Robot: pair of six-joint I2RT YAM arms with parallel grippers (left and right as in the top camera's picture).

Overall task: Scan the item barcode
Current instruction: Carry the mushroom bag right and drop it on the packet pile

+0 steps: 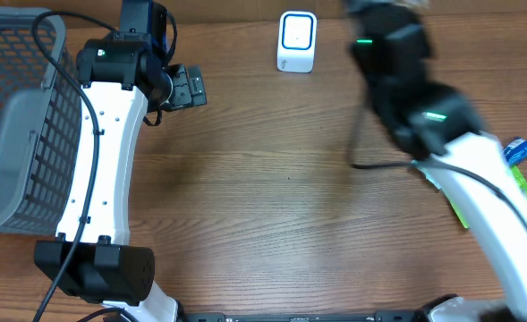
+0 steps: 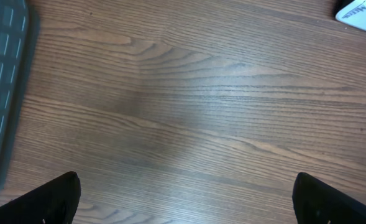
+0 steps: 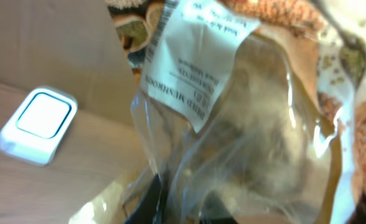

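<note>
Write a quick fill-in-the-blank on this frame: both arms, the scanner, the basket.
1. The right fingers are ___ on the clear bag with the white label.
2. The left fingers stand ___ above the bare table.
3. The scanner on the table is ___ in colour.
4. The grey basket stands on the ___ arm's side.
Missing words: shut; open; white; left.
</note>
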